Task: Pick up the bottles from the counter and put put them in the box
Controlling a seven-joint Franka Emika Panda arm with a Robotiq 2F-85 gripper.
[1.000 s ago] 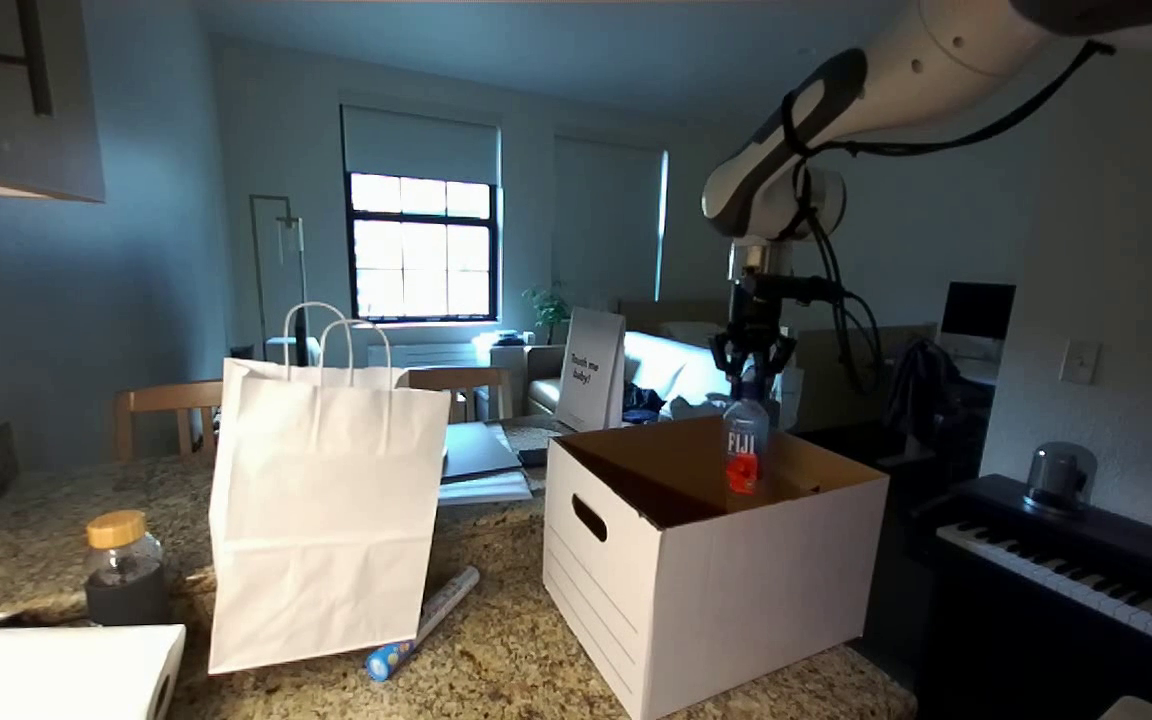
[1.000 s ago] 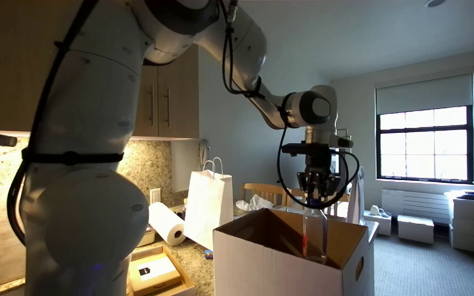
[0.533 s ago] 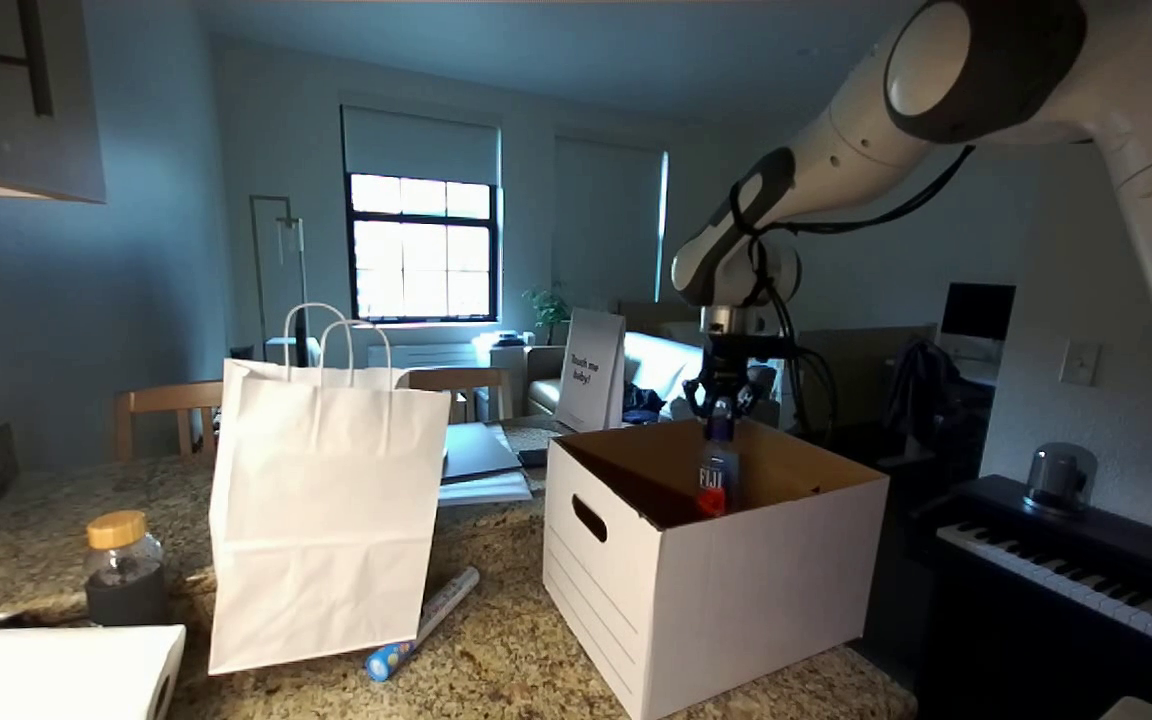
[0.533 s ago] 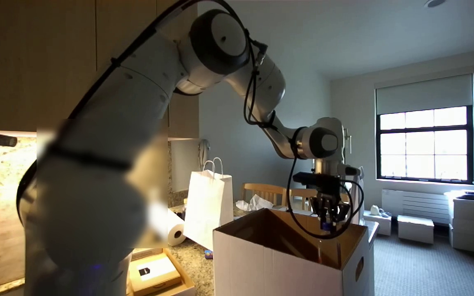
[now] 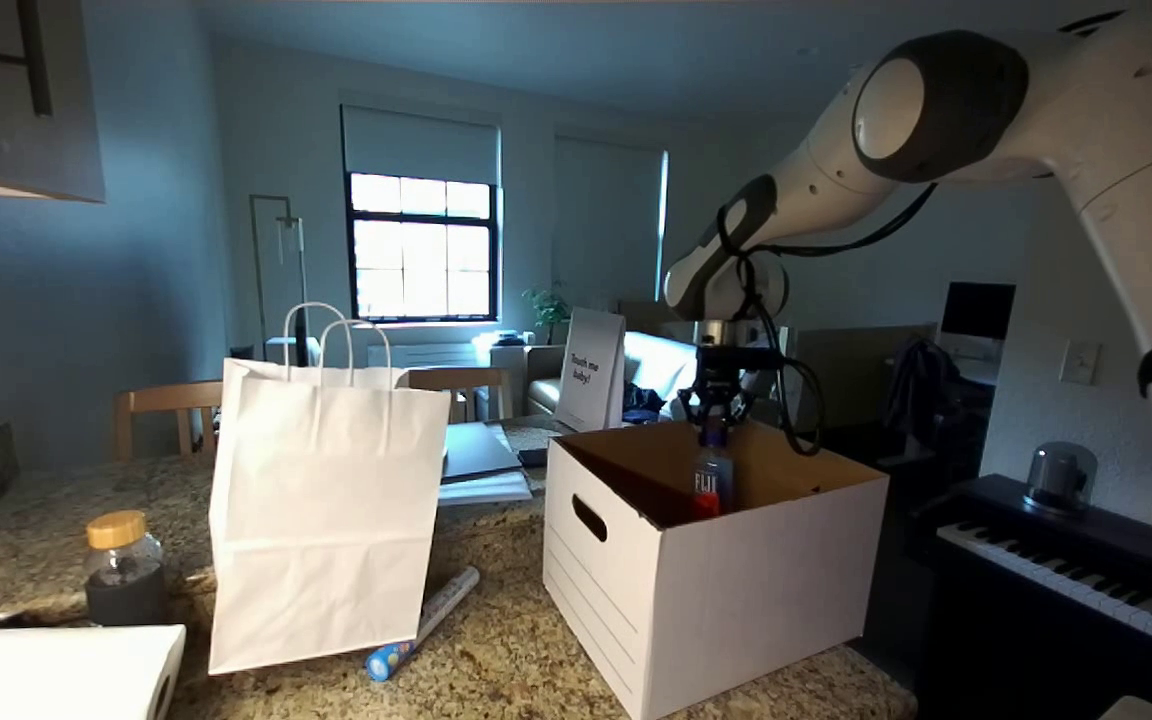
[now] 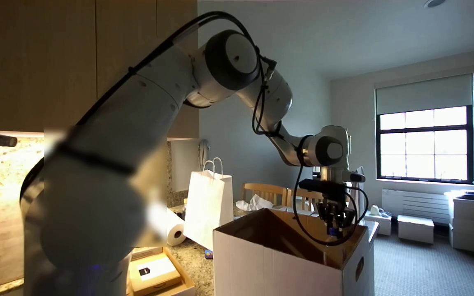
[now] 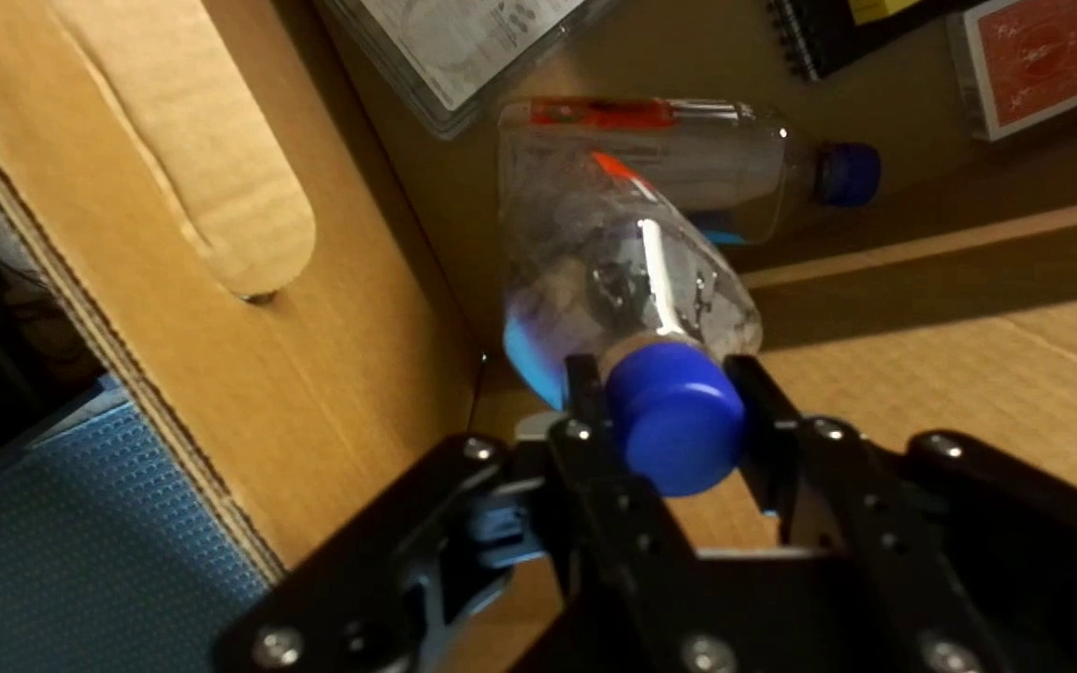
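A clear bottle (image 5: 713,482) with red-orange marking and a blue cap hangs upright from my gripper (image 5: 716,425), its lower part inside the white box (image 5: 766,590). In the wrist view my gripper (image 7: 665,374) is shut around the bottle's blue cap (image 7: 676,416). A second clear bottle (image 7: 725,168) with a blue cap lies on its side on the box floor. In an exterior view my gripper (image 6: 335,222) is just inside the open top of the box (image 6: 278,263), near its handle-hole end; the bottle is mostly hidden by the wall. The box stands on the speckled counter (image 5: 496,640).
Inside the box are a clear flat package (image 7: 473,47), a black notebook (image 7: 838,37) and a red card deck (image 7: 1062,61). A tall white paper bag (image 5: 326,520), a blue-ended tube (image 5: 426,625) and a wooden-lidded jar (image 5: 124,570) stand or lie on the counter.
My gripper has come down with the bottle, lowering it deeper into the box. It has shifted left in one exterior view and right in another. The box has not moved.
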